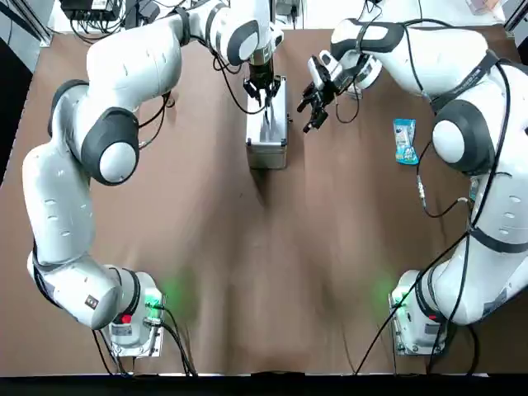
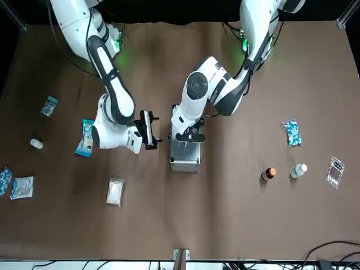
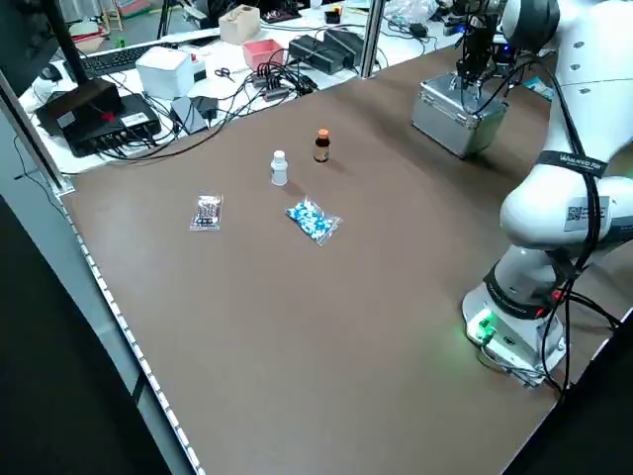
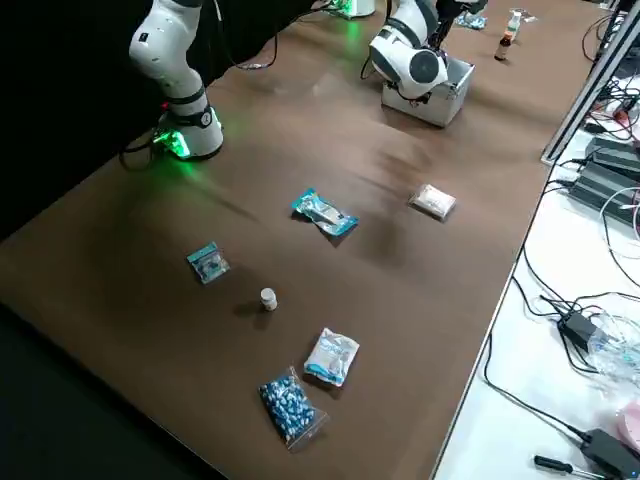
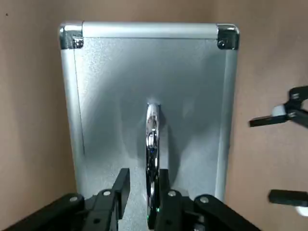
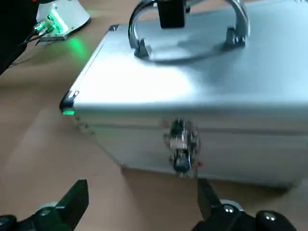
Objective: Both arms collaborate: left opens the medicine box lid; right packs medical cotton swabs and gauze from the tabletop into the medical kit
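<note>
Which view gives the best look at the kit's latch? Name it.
The right wrist view: the latch faces that camera, close and unobstructed. The left wrist view shows the lid's top, not the latch; elsewhere I cannot make it out clearly.

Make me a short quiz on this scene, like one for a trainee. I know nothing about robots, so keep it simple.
1. True or false: the lid of the case stands open.

2. Which hand is over the case with its fingers on either side of the handle?
A. left hand
B. right hand
C. neither

3. Fill in: the right hand's fingers are ____ (apart or together), on the side of the case that has the latch.

Key: 1. False, the lid is closed. 2. A. 3. Apart.
</note>
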### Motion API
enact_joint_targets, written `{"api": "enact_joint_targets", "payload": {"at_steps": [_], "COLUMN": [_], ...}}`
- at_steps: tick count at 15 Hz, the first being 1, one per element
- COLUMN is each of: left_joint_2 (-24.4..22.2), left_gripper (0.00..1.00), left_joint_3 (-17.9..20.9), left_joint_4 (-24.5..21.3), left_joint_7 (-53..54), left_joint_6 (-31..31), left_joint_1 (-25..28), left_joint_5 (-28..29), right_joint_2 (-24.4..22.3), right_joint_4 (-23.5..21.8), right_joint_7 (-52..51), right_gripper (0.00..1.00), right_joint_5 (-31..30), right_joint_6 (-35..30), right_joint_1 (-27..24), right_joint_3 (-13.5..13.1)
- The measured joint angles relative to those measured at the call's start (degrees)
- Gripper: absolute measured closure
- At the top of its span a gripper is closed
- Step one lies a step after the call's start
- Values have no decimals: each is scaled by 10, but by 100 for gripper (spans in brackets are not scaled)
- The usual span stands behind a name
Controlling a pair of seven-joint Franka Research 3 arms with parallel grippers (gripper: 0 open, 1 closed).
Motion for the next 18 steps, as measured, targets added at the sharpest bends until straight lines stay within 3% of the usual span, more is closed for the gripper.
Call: {"api": "enact_joint_targets", "payload": {"at_steps": [2, 5, 6, 8, 12, 14, 18], "left_joint_2": [0, 0, 0, 0, 0, 0, 0], "left_gripper": [81, 86, 87, 87, 87, 87, 87], "left_joint_3": [0, -1, -1, -1, -1, -1, -1], "left_joint_4": [1, 1, 1, 2, 2, 2, 2], "left_joint_7": [-6, -9, -9, -10, -10, -10, -10], "left_joint_6": [0, 1, 2, 3, 3, 3, 2], "left_joint_1": [0, -1, -1, -2, -2, -2, -2], "left_joint_5": [0, 0, 0, 0, 0, 0, 1], "right_joint_2": [7, 18, 21, 23, 25, 29, 35], "right_joint_4": [5, 10, 12, 14, 16, 20, 25], "right_joint_7": [-17, -33, -42, -48, -54, -57, -61], "right_gripper": [0, 2, 2, 13, 19, 30, 34], "right_joint_5": [24, 44, 48, 53, 55, 55, 57], "right_joint_6": [5, 5, 5, 8, 8, 9, 11], "right_joint_1": [10, 16, 17, 17, 17, 17, 17], "right_joint_3": [0, 0, 0, -2, -3, -5, -5]}}
